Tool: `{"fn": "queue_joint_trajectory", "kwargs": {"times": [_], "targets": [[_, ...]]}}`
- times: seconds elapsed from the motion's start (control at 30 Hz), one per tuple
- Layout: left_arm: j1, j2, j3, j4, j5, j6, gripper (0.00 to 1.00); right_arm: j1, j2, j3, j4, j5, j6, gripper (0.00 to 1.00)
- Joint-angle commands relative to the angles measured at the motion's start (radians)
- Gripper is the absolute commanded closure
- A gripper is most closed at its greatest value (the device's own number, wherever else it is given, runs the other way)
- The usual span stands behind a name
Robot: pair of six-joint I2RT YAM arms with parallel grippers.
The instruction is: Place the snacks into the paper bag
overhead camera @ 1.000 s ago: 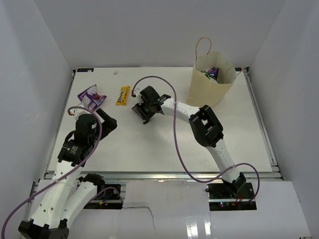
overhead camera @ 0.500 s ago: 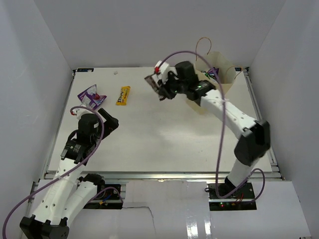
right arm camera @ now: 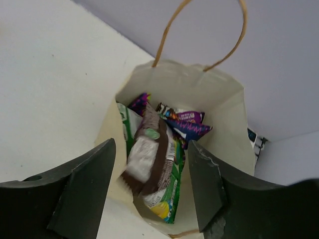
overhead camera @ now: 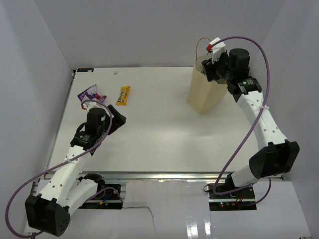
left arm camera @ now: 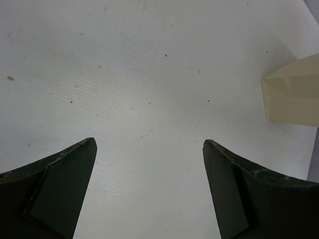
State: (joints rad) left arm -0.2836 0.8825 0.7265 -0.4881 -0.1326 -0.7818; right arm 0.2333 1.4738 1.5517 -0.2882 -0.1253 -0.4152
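Note:
The tan paper bag [overhead camera: 205, 93] stands upright at the back right of the table. My right gripper [overhead camera: 209, 68] hovers over its mouth, open, with nothing between its fingers. Looking down through the jaws in the right wrist view, my right gripper [right arm camera: 150, 144] frames a brown bar [right arm camera: 149, 155] lying loose inside the bag [right arm camera: 227, 107], on a green-white pouch [right arm camera: 172, 196] and beside small purple packs [right arm camera: 188, 125]. A yellow bar [overhead camera: 123, 95] and a purple pack [overhead camera: 89, 95] lie on the table at the back left. My left gripper [overhead camera: 115, 115] is open just in front of them, over bare table [left arm camera: 149, 144].
White walls close the table in on the left, back and right. The bag's base [left arm camera: 293, 94] shows at the right edge of the left wrist view. The bag's loop handles [right arm camera: 202, 30] rise above its far rim.
My right arm has swung from the table's middle up to the bag with the brown bar, and its jaws have opened; the bar now lies in the bag. The left arm edged right.

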Motion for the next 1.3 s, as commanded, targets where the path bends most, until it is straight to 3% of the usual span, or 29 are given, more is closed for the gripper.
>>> {"fn": "queue_joint_trajectory", "kwargs": {"times": [0.0, 0.17, 0.23, 0.27, 0.37, 0.4, 0.43, 0.47, 0.5, 0.6, 0.67, 0.7, 0.83, 0.93, 1.03, 1.07, 1.17, 1.27], "targets": [[0.003, 0.024, 0.027, 0.062, 0.048, 0.015, 0.02, -0.032, -0.006, 0.002, 0.018, 0.039, 0.005, 0.34], [0.003, 0.062, 0.022, 0.108, 0.093, 0.004, 0.02, -0.052, -0.02, 0.021, 0.023, -0.006, 0.026, 0.21], [0.003, 0.078, 0.019, 0.138, 0.114, 0.004, 0.02, -0.055, -0.058, 0.008, 0.021, -0.143, -0.002, 0.19], [0.003, 0.113, 0.027, 0.178, 0.117, 0.006, 0.02, -0.06, -0.072, -0.005, -0.009, -0.318, -0.035, 0.19], [0.003, 0.225, 0.079, 0.226, 0.085, 0.01, 0.02, -0.06, -0.078, 0.013, -0.218, -0.605, -0.281, 0.21], [0.003, 0.342, 0.153, 0.226, 0.073, 0.018, 0.02, -0.058, -0.057, 0.024, -0.297, -0.769, -0.342, 0.23], [0.003, 0.411, 0.198, 0.223, 0.058, 0.063, 0.02, -0.055, -0.046, 0.033, -0.371, -0.824, -0.443, 0.31], [0.004, 0.484, 0.253, 0.197, 0.013, 0.096, 0.02, -0.04, -0.035, 0.034, -0.408, -0.845, -0.445, 0.37], [0.006, 0.628, 0.371, 0.184, -0.007, 0.139, 0.02, -0.031, -0.014, 0.038, -0.477, -0.867, -0.456, 0.53], [0.006, 0.896, 0.61, 0.126, -0.126, 0.355, 0.02, -0.002, -0.007, 0.001, -0.523, -0.866, -0.448, 0.65], [0.009, 1.007, 0.712, 0.102, -0.211, 0.498, 0.02, 0.012, -0.024, -0.042, -0.493, -0.855, -0.401, 0.57], [0.009, 1.053, 0.752, 0.102, -0.29, 0.53, 0.02, 0.015, -0.045, -0.086, -0.461, -0.841, -0.386, 0.45], [0.015, 1.281, 0.953, 0.106, -0.39, 0.633, 0.02, 0.032, -0.078, -0.156, -0.444, -0.829, -0.361, 0.41], [0.015, 1.354, 1.017, 0.095, -0.433, 0.653, 0.03, 0.032, -0.092, -0.191, -0.442, -0.823, -0.358, 0.41], [0.015, 1.388, 1.036, 0.098, -0.435, 0.662, 0.23, 0.032, -0.092, -0.209, -0.442, -0.813, -0.353, 0.41], [0.015, 1.389, 1.035, 0.1, -0.43, 0.661, 0.43, 0.032, -0.09, -0.212, -0.436, -0.818, -0.349, 0.41], [0.015, 1.359, 0.992, 0.103, -0.409, 0.644, 0.8, 0.038, -0.069, -0.222, -0.405, -0.821, -0.31, 0.42], [0.015, 1.304, 0.952, 0.106, -0.319, 0.612, 0.9, 0.061, -0.04, -0.222, -0.349, -0.797, -0.228, 0.43]]}}
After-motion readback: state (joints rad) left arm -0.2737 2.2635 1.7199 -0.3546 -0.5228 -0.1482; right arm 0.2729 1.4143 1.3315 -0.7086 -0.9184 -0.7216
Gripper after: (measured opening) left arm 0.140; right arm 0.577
